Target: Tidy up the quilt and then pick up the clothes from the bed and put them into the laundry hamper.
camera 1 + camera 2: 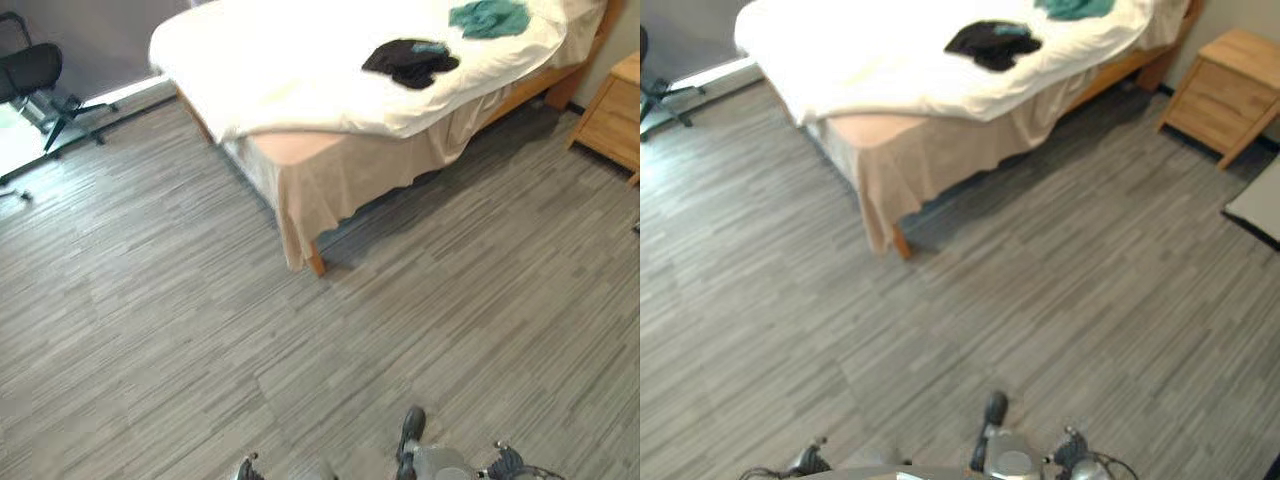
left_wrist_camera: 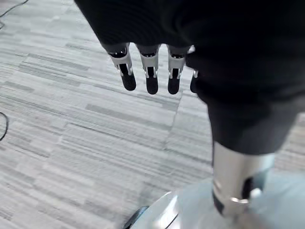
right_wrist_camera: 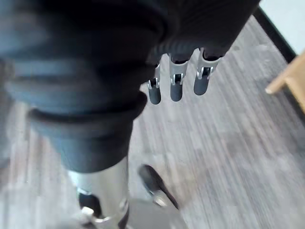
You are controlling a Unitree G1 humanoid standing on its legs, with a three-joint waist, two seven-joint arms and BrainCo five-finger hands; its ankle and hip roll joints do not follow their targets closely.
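Note:
A bed (image 1: 340, 185) with a tan sheet hanging over its near corner stands across the floor ahead. A white quilt (image 1: 300, 60) covers its top. On the quilt lie a black garment (image 1: 410, 62) and, farther back, a teal garment (image 1: 490, 18). My left hand (image 2: 150, 71) hangs over the grey plank floor with its fingers straight and nothing in them. My right hand (image 3: 176, 81) hangs the same way, fingers straight and empty. Both hands are well short of the bed.
A wooden nightstand (image 1: 1225, 90) stands to the right of the bed, with a pale wall edged by a black baseboard near it. A black chair (image 1: 35, 80) sits at the far left by a bright window. Grey plank floor (image 1: 200, 330) lies between me and the bed.

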